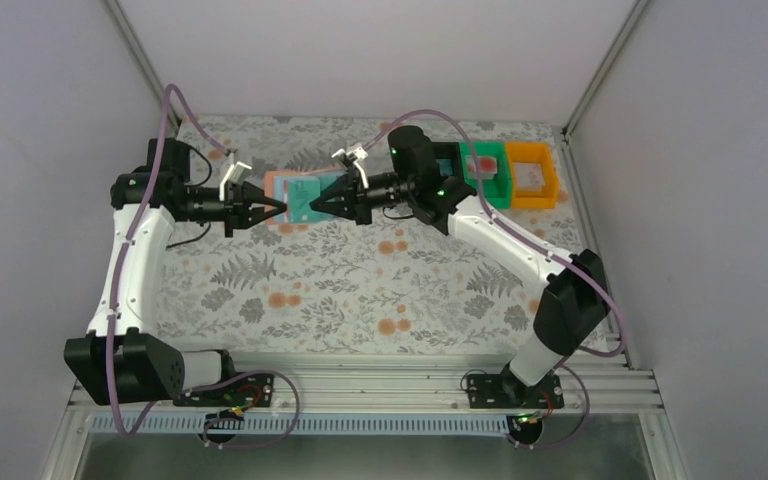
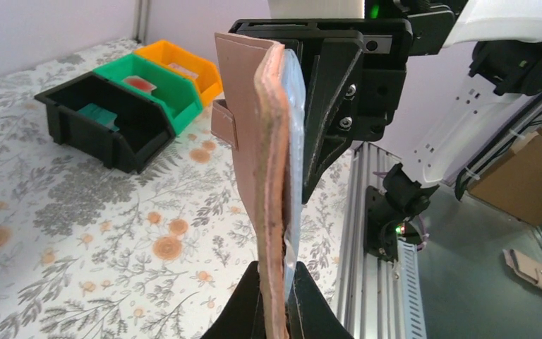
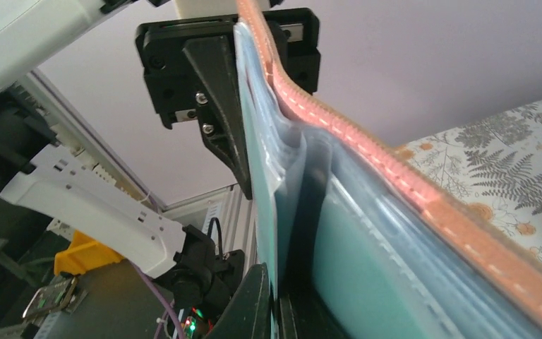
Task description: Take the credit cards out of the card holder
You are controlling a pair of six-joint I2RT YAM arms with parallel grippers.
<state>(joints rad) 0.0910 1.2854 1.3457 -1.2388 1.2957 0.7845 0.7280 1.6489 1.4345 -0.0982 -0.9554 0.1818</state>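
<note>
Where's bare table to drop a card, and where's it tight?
Free: near half of the table, between the arms and the front rail; a strip along the back wall. Tight: far right, where black bin, green bin and orange bin sit in a row, and centre, where left hand and right hand meet on the card holder.

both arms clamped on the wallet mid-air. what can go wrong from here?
1. The right fingers are shut on a thin edge inside the wallet. Whether it is the teal card alone or a pocket layer too is unclear, so a pull may drag the pocket.
2. Only the left fingers pinch the wallet's opposite edge above the table. A hard pull could slip it free.
</note>
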